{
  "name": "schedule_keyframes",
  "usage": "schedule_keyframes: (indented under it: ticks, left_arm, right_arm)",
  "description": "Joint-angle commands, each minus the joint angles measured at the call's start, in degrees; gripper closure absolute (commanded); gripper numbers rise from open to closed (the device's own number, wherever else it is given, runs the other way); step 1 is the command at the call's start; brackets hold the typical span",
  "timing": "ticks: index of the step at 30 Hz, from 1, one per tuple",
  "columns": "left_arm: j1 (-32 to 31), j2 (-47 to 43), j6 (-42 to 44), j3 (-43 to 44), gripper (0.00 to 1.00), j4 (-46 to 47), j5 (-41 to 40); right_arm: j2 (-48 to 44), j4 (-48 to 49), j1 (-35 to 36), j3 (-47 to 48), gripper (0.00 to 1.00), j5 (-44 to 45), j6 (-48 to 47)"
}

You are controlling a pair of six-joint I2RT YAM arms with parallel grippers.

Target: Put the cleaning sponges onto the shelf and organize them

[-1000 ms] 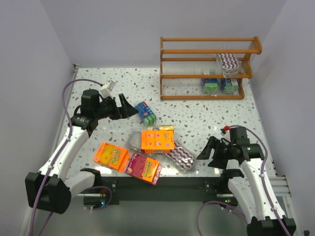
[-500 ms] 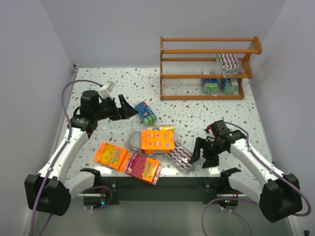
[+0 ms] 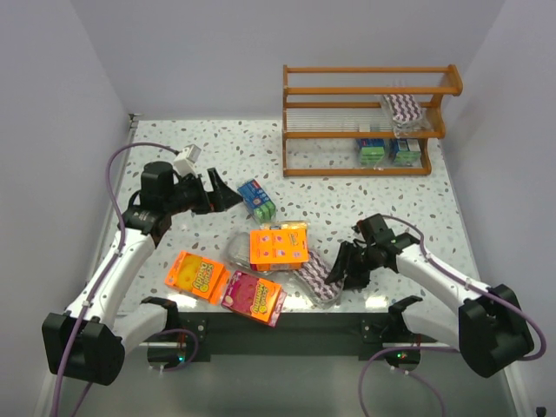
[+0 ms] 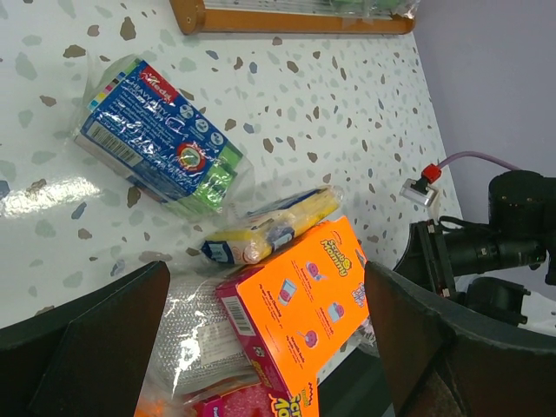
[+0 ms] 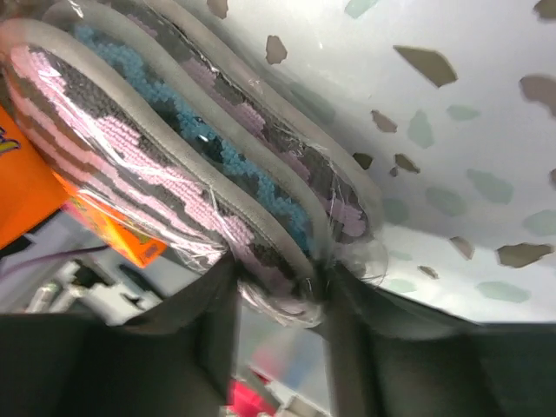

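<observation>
Clear-wrapped purple-white zigzag sponge pads (image 5: 200, 174): grasp step, right fingers (image 5: 201, 347) clamped on one end; next, lift toward orange-brown wooden shelf (image 3: 369, 90).

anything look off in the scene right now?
Only the front pile. The orange box lies askew on top of a clear-wrapped pack. The zigzag pad pack lies slantwise near the front edge of the table, its end between the fingers of the right end effector. No spills or damage visible.
</observation>
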Motion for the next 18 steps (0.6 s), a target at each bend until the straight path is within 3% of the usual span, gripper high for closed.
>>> schedule_keyframes:
  ticks: [1, 4, 5, 7, 12, 14, 18]
  left_arm:
    - [-0.2, -0.9, -0.5, -0.1, 0.0, 1.0, -0.2]
    - [-0.1, -0.8, -0.6, 0.3, 0.0, 1.1, -0.2]
    - [-0.1, -0.8, -0.6, 0.5, 0.0, 0.9, -0.2]
    - [-0.1, -1.1, -0.2, 1.2, 0.0, 0.3, -0.3]
    - [-0.1, -1.6, 0.6, 2.5, 0.0, -1.3, -1.2]
    - [-0.2, -1.8, 0.5, 2.7, 0.0, -1.5, -1.4]
    - [-0.1, -1.5, 0.3, 3.4, 0.0, -1.5, -1.1]
  right_arm:
    - [0.1, 1.3, 0.4, -2.9, 0.69, 3.0, 1.3]
    - [-0.3, -1.3, 0.3, -0.4, 0.97, 7.8, 2.0]
    - [-0.4, -2.8, -0.1, 1.0, 1.0, 9.6, 1.1]
    - [-0.9, -7.5, -1.3, 5.6, 1.0, 14.5, 0.1]
    - [-1.1, -12.1, -14.6, 12.3, 1.0, 16.4, -7.9]
    - [0.3, -11.7, -18.8, 15.9, 1.0, 13.5, -11.0]
    - [3.6, -9.5, -20.5, 23.6, 1.0, 5.2, -13.6]
